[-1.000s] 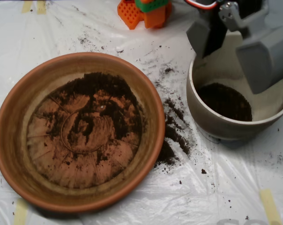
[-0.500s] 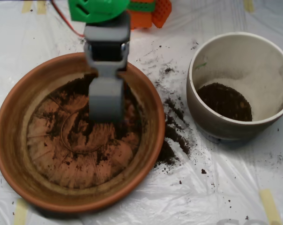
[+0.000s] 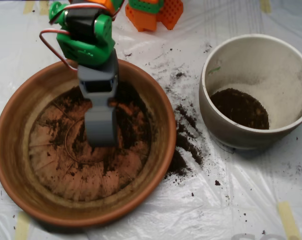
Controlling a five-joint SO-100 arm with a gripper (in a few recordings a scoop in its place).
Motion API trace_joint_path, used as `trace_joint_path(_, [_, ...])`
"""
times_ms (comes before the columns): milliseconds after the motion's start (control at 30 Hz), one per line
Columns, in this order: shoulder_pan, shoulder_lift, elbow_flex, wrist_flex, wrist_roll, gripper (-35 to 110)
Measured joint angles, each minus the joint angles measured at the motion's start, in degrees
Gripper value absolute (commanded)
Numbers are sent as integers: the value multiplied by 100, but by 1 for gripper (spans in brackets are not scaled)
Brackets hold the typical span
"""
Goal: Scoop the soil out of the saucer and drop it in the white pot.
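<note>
Since half a second ago the hand has slid slightly leftward and lower over the saucer, its tip still above the soil, likely to gather a load. I cannot tell whether its shells are parted or closed. Thin soil lies around and beneath it. Well to its right stands the white pot, with open tabletop between, past the saucer's raised rim.

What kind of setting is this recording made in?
Probably an indoor robot test bench set up for potting: a tabletop under taped-down clear plastic sheeting, loose dark soil spilled between a terracotta saucer and an off-white pot.
</note>
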Motion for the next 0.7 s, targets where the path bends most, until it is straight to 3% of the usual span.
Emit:
trace_joint_path(333, [352, -1090, -316, 35, 44, 48])
trace_joint_path(700, [413, -976, -475, -88, 18, 19])
